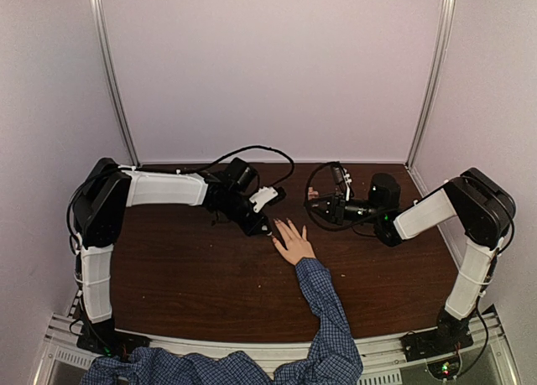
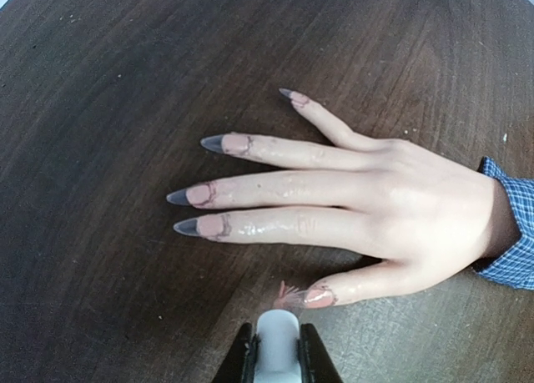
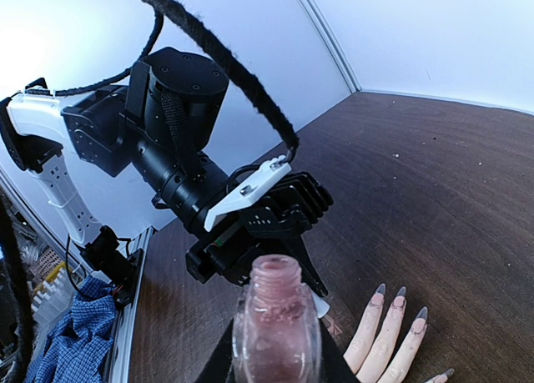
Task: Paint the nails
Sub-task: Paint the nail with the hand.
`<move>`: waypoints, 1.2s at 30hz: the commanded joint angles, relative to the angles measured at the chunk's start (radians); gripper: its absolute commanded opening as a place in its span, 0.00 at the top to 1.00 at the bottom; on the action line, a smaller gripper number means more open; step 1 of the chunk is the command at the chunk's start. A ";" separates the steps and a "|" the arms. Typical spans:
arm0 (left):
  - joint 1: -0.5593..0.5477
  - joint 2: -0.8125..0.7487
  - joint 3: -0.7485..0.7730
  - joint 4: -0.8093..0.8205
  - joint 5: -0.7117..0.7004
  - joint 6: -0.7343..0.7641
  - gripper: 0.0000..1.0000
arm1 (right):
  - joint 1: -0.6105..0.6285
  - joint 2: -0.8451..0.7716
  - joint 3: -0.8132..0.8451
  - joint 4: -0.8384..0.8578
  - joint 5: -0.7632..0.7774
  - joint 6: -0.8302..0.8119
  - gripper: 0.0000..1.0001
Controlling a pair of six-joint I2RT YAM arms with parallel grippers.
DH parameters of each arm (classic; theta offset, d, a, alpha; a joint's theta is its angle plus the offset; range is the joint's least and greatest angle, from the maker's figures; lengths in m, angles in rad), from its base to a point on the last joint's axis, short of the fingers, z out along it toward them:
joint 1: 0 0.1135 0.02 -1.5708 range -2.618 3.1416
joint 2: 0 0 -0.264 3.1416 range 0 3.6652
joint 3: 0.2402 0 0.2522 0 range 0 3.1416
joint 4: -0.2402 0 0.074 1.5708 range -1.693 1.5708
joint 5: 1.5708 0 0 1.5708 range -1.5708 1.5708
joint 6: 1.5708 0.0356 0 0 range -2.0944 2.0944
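Note:
A light-skinned hand (image 2: pixel 392 199) in a blue checked sleeve (image 1: pixel 327 318) lies flat on the dark wooden table (image 1: pixel 185 267). Its nails are long and pointed, pinkish with grey tips. My left gripper (image 2: pixel 278 340) is shut on a white brush cap (image 2: pixel 278 350). The pink brush (image 2: pixel 289 297) fans out on the table at the tip of the thumb nail (image 2: pixel 319 296). My right gripper (image 3: pixel 275 354) is shut on an open pink nail-polish bottle (image 3: pixel 277 329), held above the table just right of the hand (image 1: pixel 294 244). Its fingertips are hidden behind the glass.
Polish smears mark the skin around the index nail (image 2: pixel 200 225) and the ring nail (image 2: pixel 224 143). The left arm's wrist (image 3: pixel 175 124) and cable hang close behind the bottle. White walls enclose the table on three sides.

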 commanded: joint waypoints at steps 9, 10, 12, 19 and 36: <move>0.021 -0.013 0.011 0.000 -0.023 0.009 1.00 | -0.007 0.016 -0.004 0.039 -0.008 0.002 1.00; 0.021 -0.017 0.010 -0.002 -0.028 0.009 1.00 | -0.006 0.016 -0.004 0.039 -0.008 0.003 1.00; 0.026 -0.026 0.004 -0.003 -0.034 0.009 1.00 | -0.007 0.016 -0.004 0.039 -0.009 0.003 1.00; 0.027 -0.077 -0.025 0.017 -0.024 0.008 1.00 | -0.007 0.016 -0.004 0.039 -0.009 0.003 1.00; 0.021 -0.124 -0.111 0.105 0.120 0.033 1.00 | -0.007 0.016 -0.004 0.040 -0.009 0.003 1.00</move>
